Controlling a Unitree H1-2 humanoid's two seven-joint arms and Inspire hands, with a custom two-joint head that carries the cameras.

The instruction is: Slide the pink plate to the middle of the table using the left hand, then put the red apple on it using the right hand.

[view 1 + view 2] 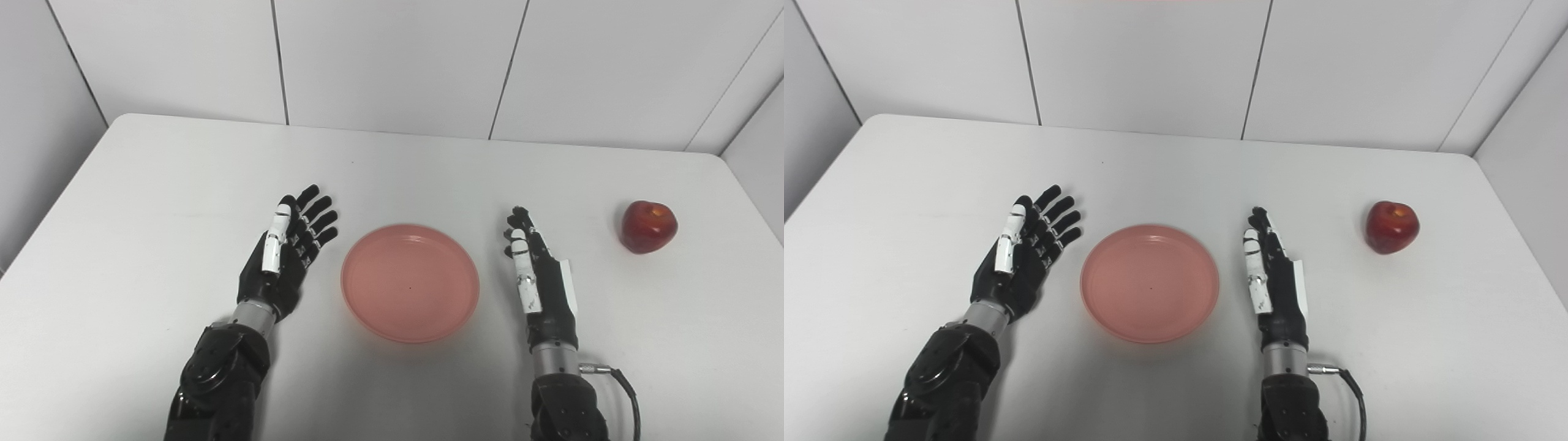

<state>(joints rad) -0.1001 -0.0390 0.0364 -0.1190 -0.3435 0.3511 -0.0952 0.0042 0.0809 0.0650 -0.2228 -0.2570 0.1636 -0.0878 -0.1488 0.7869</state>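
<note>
The pink plate (410,282) lies flat near the middle of the white table, with nothing on it. My left hand (288,251) rests just left of it, open, fingers spread and pointing away, not touching the rim. On the plate's right side my right hand (539,275) stands edge-on, open, fingers straight, holding nothing, a small gap from the plate. The red apple (649,226) sits upright on the table, well to the right of the right hand.
The white table (153,184) ends at a back edge against the grey panelled wall (392,61). Its right edge runs close past the apple. A black cable (625,386) loops off my right wrist.
</note>
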